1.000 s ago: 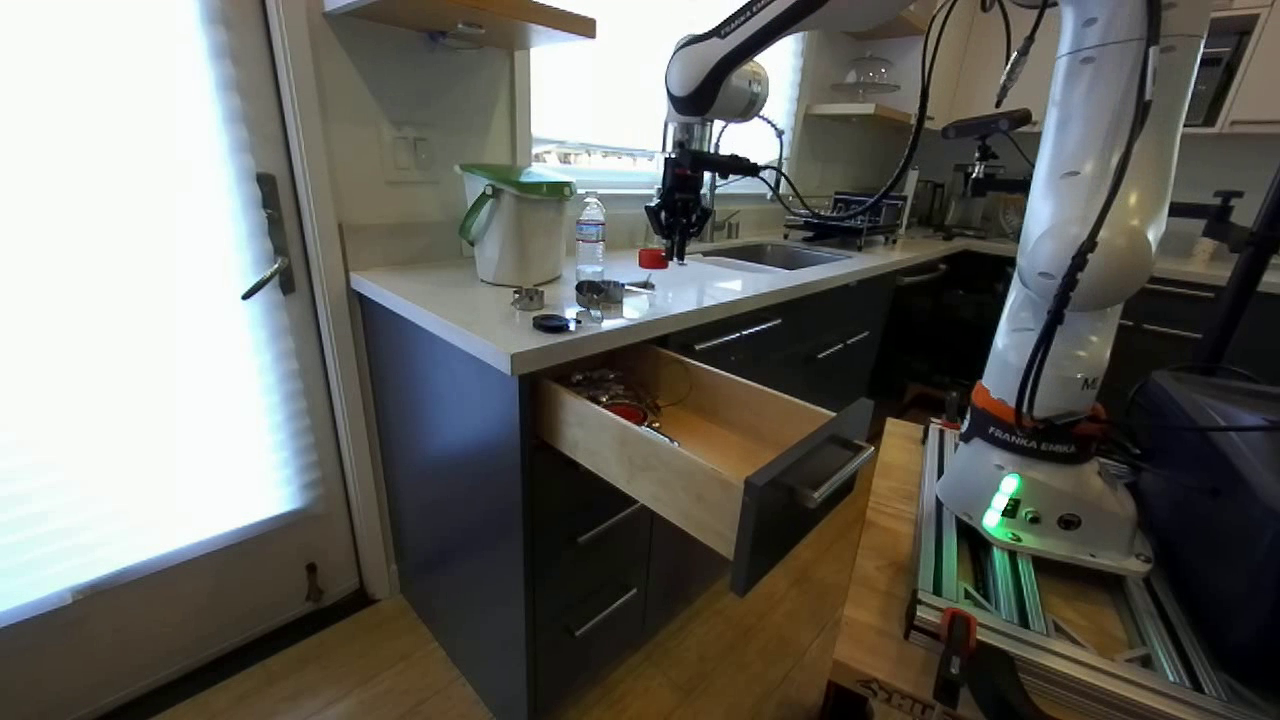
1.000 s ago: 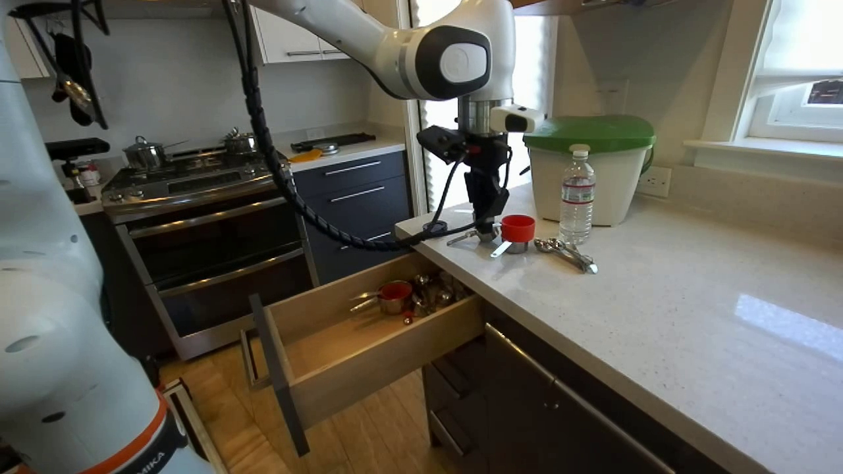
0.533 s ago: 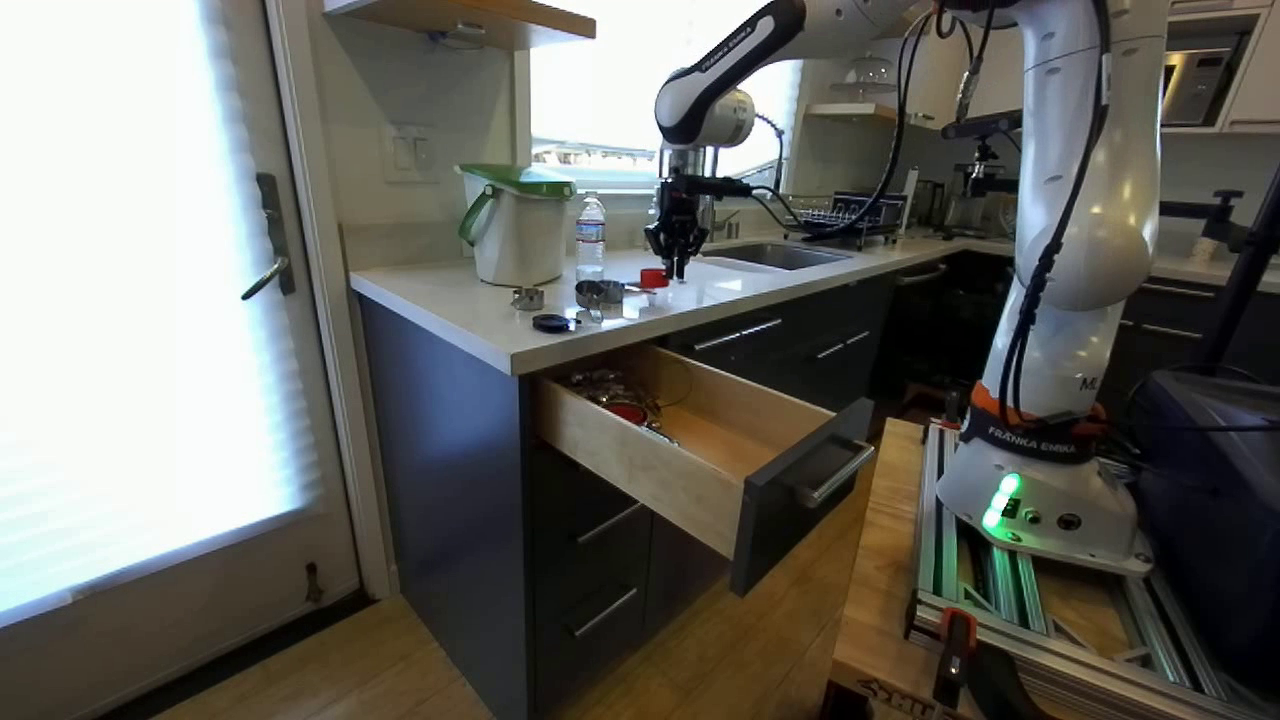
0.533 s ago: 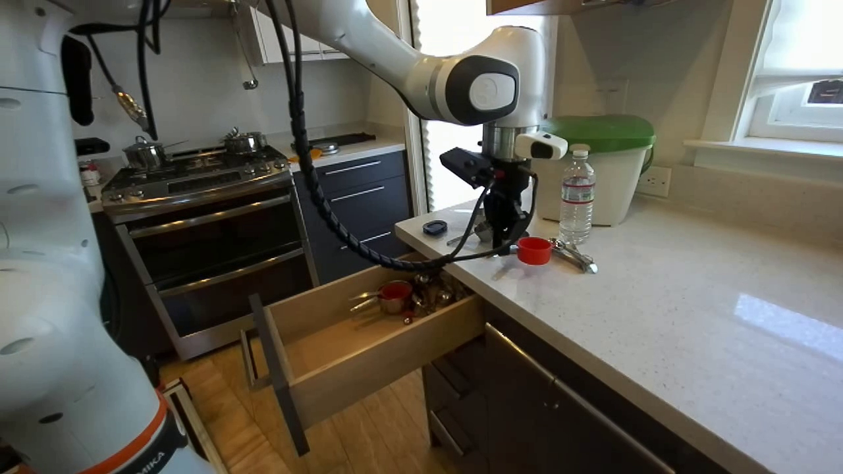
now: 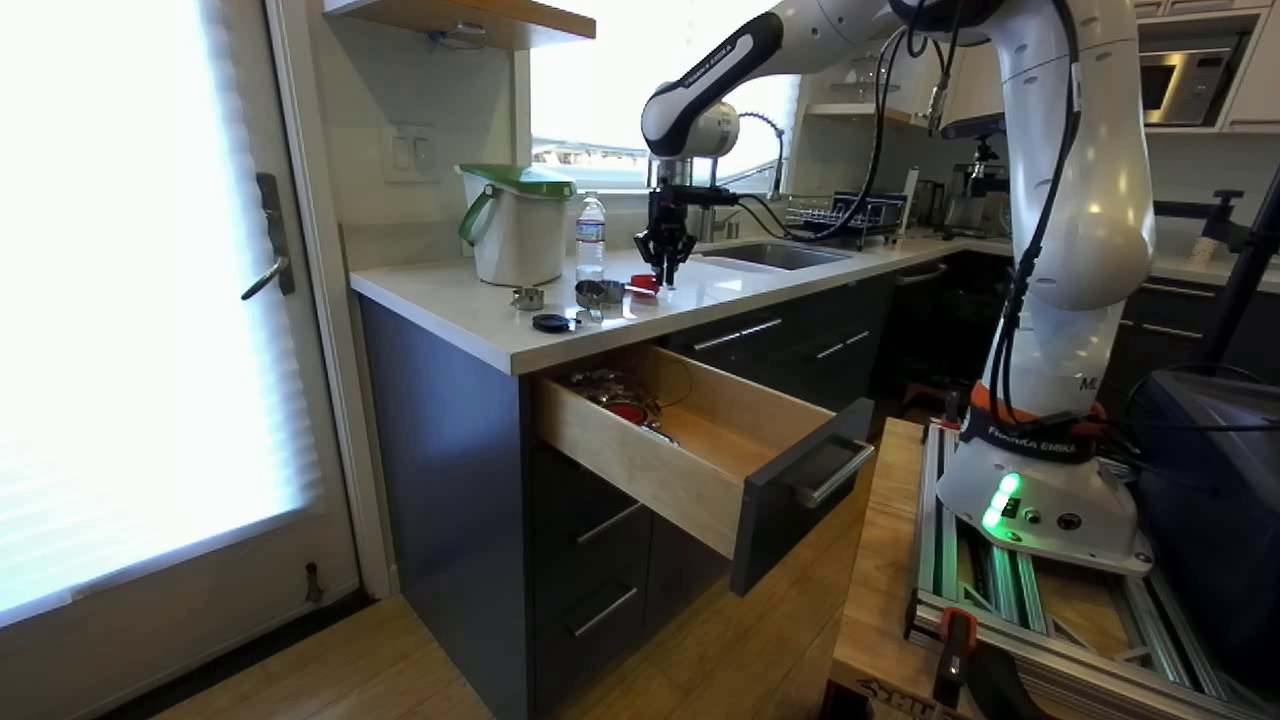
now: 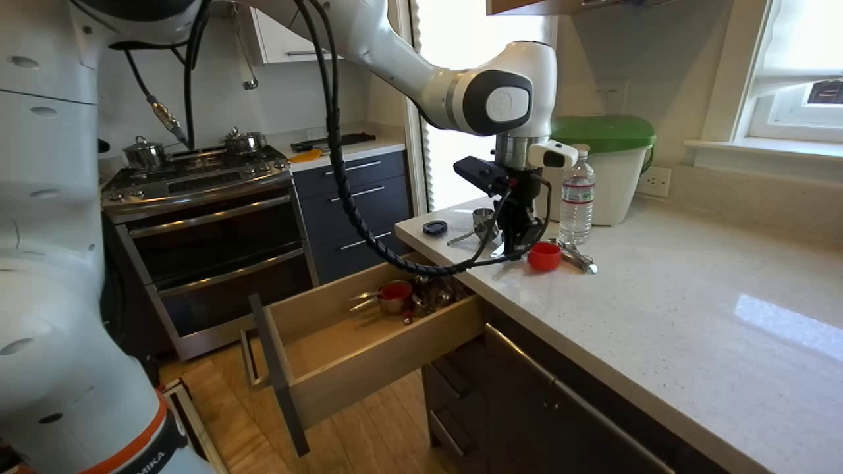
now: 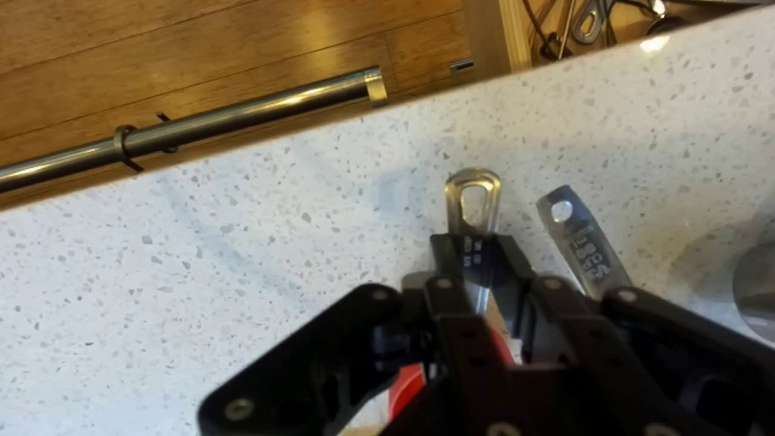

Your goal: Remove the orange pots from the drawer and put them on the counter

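fingers point(image 7: 513, 257) pinched tight on the metal handle point(image 7: 472, 183) of a red measuring cup point(image 6: 544, 257), barely any gap | cup's right beside them, over the bench point(image 6: 658, 296) | another red cup point(image 6: 396, 290) in the drawer point(image 6: 388, 362), lower down than them

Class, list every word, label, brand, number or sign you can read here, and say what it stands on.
"FRANKA EMIKA": black base collar; cropped to "MIKA" in an exterior view.
"FRANKA EMIKA": black arm stripe, small.
"M", next letter unclear: white arm.
"1/3 CUP 80 ML": steel handle held in the pincer, slightly blurred.
Too blurred or small: second handle, bottle label, dark board at the bottom.
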`<state>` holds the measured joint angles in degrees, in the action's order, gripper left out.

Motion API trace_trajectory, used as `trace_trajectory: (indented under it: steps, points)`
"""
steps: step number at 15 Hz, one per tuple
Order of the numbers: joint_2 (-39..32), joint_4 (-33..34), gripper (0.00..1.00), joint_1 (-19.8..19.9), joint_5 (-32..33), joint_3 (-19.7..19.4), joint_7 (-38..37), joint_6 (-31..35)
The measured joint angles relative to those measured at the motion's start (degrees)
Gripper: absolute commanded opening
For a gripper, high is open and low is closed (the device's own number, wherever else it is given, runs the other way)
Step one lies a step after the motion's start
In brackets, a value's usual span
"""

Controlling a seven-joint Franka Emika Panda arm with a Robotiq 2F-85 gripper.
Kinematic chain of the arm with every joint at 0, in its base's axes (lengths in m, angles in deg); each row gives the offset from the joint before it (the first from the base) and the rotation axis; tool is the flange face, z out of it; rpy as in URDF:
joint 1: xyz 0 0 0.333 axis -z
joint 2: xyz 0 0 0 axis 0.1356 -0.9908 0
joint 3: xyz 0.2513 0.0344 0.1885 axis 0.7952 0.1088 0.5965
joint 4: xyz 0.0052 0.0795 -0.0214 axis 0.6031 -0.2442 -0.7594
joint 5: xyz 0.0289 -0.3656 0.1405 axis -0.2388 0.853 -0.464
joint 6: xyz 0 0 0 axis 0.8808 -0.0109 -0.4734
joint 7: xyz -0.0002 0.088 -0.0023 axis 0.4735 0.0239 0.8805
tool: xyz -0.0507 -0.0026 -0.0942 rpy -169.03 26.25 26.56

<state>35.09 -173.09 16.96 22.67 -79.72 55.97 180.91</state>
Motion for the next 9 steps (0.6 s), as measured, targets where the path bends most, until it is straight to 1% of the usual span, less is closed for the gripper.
trace_trajectory:
  steps: [9]
  points:
    - [-3.2,3.6,0.05,0.0,-0.9,0.1,0.8,0.0]
